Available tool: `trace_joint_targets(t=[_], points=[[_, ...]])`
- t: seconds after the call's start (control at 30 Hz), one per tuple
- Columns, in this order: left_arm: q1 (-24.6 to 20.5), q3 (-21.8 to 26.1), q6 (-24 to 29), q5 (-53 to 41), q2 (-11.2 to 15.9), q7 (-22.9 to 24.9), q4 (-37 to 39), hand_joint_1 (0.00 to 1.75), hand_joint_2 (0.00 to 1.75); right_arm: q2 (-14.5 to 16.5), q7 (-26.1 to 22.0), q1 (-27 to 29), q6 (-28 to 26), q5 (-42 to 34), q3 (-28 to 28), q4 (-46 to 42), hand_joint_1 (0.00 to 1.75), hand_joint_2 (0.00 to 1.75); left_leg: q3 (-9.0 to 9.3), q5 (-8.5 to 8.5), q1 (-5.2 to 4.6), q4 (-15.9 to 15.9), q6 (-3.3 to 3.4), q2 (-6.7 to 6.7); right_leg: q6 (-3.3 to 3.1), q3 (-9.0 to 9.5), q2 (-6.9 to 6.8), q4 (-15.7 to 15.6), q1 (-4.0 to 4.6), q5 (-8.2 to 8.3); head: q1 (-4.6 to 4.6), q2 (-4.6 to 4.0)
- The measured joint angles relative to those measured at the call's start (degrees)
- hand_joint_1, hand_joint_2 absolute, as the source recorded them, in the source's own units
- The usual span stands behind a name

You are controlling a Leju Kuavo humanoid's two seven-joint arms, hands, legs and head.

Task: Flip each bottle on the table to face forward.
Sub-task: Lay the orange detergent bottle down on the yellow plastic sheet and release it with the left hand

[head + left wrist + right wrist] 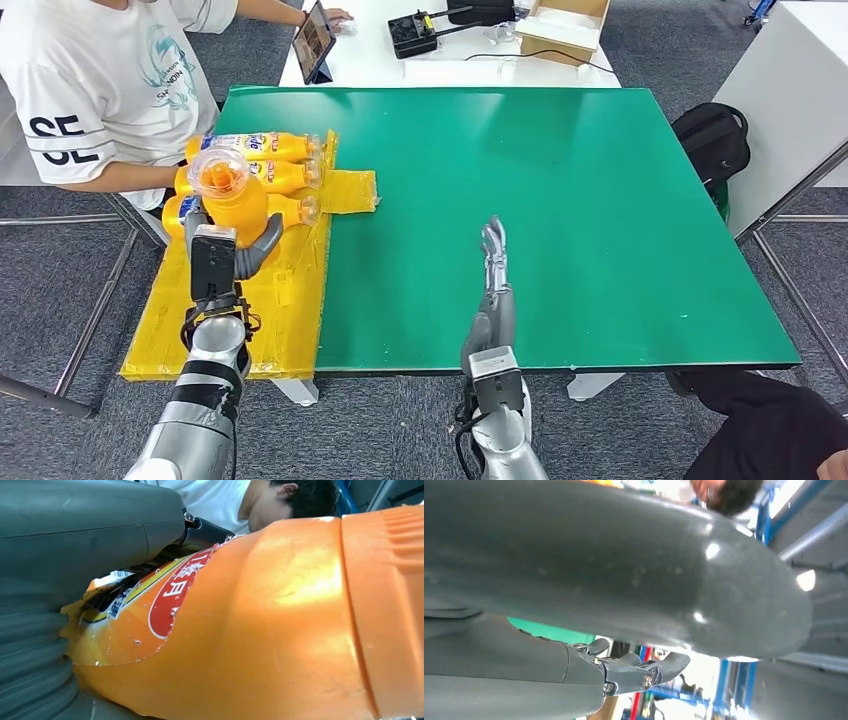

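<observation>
An orange bottle (280, 630) is held close against the left hand (75, 580); a dark finger (207, 532) is pressed over its red-and-yellow label (170, 605). Droplets are seen on the label. A person in white (215, 497) is glimpsed behind.

A white desk (440, 65) is standing beyond the green table (600, 220), grey carpet (60, 280) is lying around it, and a black backpack (712, 140) is sitting beside it.

Left hand (222, 252) at lower left, fingers (268, 240) wrapped round a bottle (232, 200), right hand (493, 262) at lower centre, fingers straight, holding nothing
</observation>
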Motion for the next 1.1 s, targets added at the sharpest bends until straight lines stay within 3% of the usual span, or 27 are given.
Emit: trace_joint_targets(t=[0.33,0.47,0.6,0.77,0.87,1.0,1.1], points=[[0.1,0.2,2.2,-1.6,-1.3,-0.8,3.1,1.75,1.75,-0.2,0.0,0.2,-2.5,-0.8,0.2,-1.2,0.00,0.00,-0.02,0.00,0.00,0.0,0.00,-0.01,0.00,-0.02,0.00,0.0,0.01,-0.01,0.00,0.00],[-0.2,0.1,6.1,-5.6,-1.3,0.4,5.2,1.75,1.75,-0.3,0.0,0.2,-2.7,-0.9,0.3,-1.2,0.00,0.00,-0.03,0.00,0.00,0.0,0.00,-0.02,0.00,-0.02,0.00,0.0,0.01,-0.01,0.00,0.00],[-1.6,-0.4,12.9,-21.6,-0.2,7.2,10.4,1.75,1.75,-0.4,0.0,0.1,-3.2,-1.0,0.4,-1.2,0.00,0.00,-0.03,0.00,0.00,0.0,0.00,-0.01,0.00,-0.01,0.00,0.0,0.01,-0.01,0.01,0.00],[-3.5,-0.8,14.4,-50.5,3.0,20.0,18.3,1.75,1.75,-0.6,0.0,0.1,-3.9,-1.9,0.5,-1.1,0.00,0.00,-0.02,0.01,0.01,0.0,-0.01,0.00,0.00,-0.02,0.01,0.0,0.01,-0.01,0.00,0.00],[-4.5,-1.5,14.5,-55.5,4.6,23.6,22.0,1.75,1.75,-0.7,0.0,-0.1,-4.0,-2.1,0.5,-1.0,0.00,0.00,-0.03,0.01,0.01,0.0,-0.01,-0.01,0.00,-0.03,0.00,0.0,0.01,-0.01,0.01,0.00],[-7.2,-5.8,14.5,-61.0,7.2,32.3,27.6,1.75,1.75,-0.8,0.0,-0.5,-4.0,-2.6,0.5,-0.6,0.00,0.00,-0.04,0.01,0.01,0.0,-0.01,-0.01,0.00,-0.03,0.00,0.0,0.01,-0.01,0.00,0.00],[-9.2,-8.3,14.1,-61.2,8.6,34.0,31.6,1.75,1.75,-0.8,0.0,-0.7,-3.7,-3.1,0.5,-0.1,0.00,0.00,-0.04,0.01,0.01,0.0,-0.01,-0.02,0.00,-0.02,0.00,0.0,0.01,-0.01,-0.02,0.00]])
